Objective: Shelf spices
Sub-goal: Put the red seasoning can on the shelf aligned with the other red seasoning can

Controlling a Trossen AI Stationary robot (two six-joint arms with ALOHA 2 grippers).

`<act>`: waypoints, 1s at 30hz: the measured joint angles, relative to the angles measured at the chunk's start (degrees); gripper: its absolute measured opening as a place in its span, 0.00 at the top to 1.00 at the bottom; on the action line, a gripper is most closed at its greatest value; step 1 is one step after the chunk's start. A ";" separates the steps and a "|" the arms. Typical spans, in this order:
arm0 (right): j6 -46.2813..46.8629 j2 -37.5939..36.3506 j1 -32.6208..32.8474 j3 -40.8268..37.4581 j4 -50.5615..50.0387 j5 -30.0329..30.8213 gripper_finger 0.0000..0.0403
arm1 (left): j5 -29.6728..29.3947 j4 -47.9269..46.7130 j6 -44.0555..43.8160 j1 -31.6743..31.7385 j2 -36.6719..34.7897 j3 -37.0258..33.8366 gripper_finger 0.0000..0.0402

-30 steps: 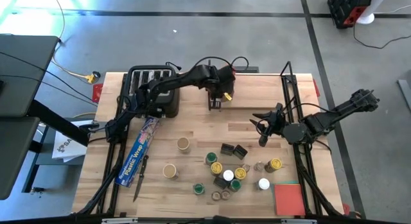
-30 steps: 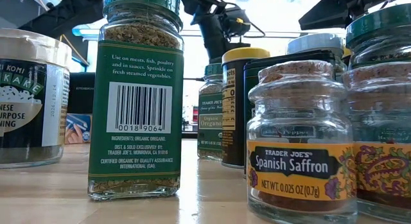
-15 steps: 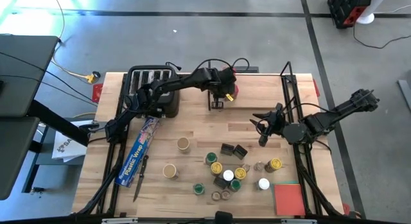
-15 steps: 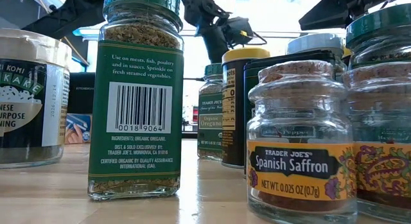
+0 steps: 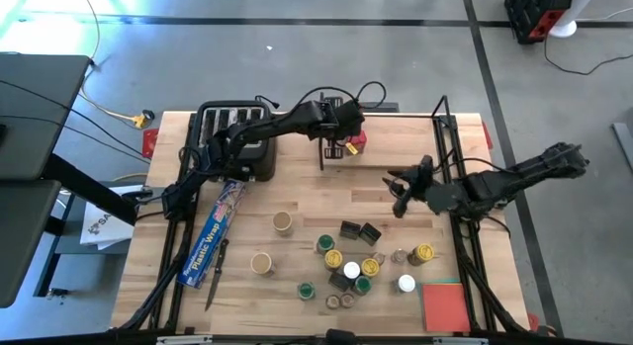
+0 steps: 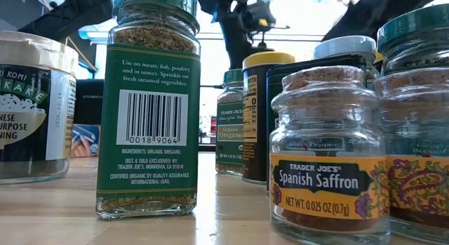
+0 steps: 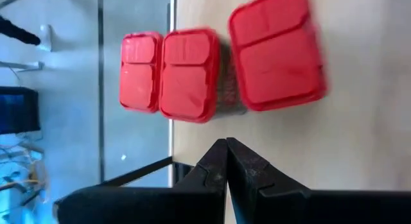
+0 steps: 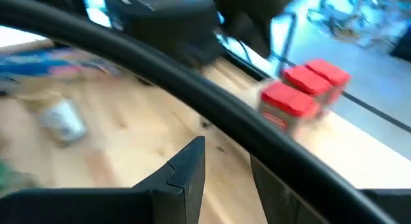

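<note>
Three red tins (image 7: 276,57) stand in a row by the far edge of the shelf's light-wood board (image 5: 297,192); the high view shows them as a red patch (image 5: 354,142). My left gripper (image 7: 226,153) (image 5: 332,155) hangs shut just to the left of them, touching nothing. My right gripper (image 8: 225,172) (image 5: 401,194) is open, high over the board by the shelf's right rod frame (image 5: 447,157), and a black rod (image 8: 192,89) crosses its view. Most spices (image 5: 356,266) stand grouped near the front, among them an oregano jar (image 6: 151,104) and a saffron jar (image 6: 326,154).
A black toaster (image 5: 235,137) sits at the far left under my left arm. A blue plastic-wrap box (image 5: 215,234) and a dark utensil (image 5: 216,276) lie along the left side. Two tan-lidded jars (image 5: 283,221) stand apart. A red square pad (image 5: 445,305) lies at the near right.
My left gripper has risen and moved a little toward the far edge, uncovering the red tins that it stood over. My right gripper has shifted slightly toward the table's left and far edge.
</note>
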 joint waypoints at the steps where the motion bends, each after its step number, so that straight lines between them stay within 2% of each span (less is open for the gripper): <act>1: -1.40 0.85 -2.26 0.00 0.05 -1.23 0.71 | 0.88 -0.13 -0.87 -0.47 -0.86 0.05 1.00; 6: -6.70 5.81 -14.90 0.00 0.69 -9.87 0.71 | 1.98 -0.11 -4.29 -3.39 -6.36 0.09 1.00; 11: -10.36 11.03 -27.15 0.00 3.28 -14.21 0.72 | 1.93 -1.45 -8.82 -6.94 -12.97 0.16 1.00; 14: -14.22 14.76 -33.64 0.00 8.46 -22.46 0.76 | 1.95 -6.44 -13.63 -8.91 -16.81 0.22 1.00; 16: -15.81 17.71 -36.83 0.00 10.90 -25.55 0.81 | 1.83 -10.91 -17.35 -10.17 -18.83 0.25 1.00; 19: -16.83 22.21 -40.50 0.00 14.06 -25.77 0.87 | -0.46 -17.51 -24.31 -12.77 -20.55 0.25 1.00; 25: -17.29 30.04 -43.94 0.00 23.04 -30.45 0.97 | -13.10 -27.26 -34.39 -19.86 -20.94 0.19 1.00; 28: -17.25 32.76 -44.24 0.00 25.89 -32.73 0.99 | -16.04 -29.68 -38.70 -22.05 -21.08 -0.41 1.00; 30: -16.95 34.11 -44.24 0.00 26.82 -33.39 1.00 | -16.20 -29.40 -40.18 -23.07 -22.64 -3.49 1.00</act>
